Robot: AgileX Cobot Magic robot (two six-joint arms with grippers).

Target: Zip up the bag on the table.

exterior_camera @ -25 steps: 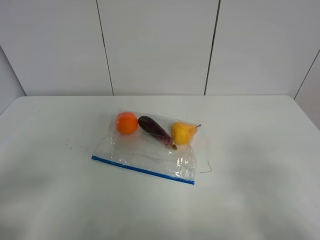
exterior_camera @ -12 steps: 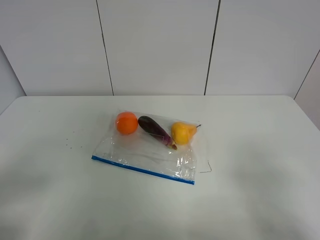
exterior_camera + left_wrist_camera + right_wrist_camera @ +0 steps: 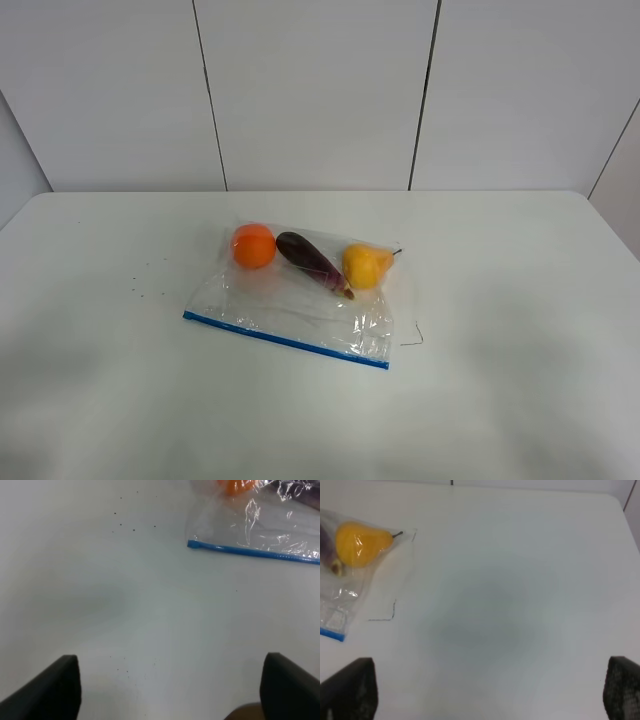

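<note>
Bag (image 3: 300, 295) lies flat near the middle of the white desk (image 3: 520, 330), its blue zip strip (image 3: 285, 341) along the near edge — orange (image 3: 254, 246), eggplant (image 3: 312, 262) and pear (image 3: 366, 265) lined up inside at the far side. Left gripper (image 3: 170, 687) and right gripper (image 3: 490, 692) hang above bare desk, each with fingers spread wide apart — neither touches the bag.

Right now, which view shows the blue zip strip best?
Exterior high: the whole zip strip is visible along the bag's near edge. Left wrist shows most of it, cut at the frame; right wrist only one end.
</note>
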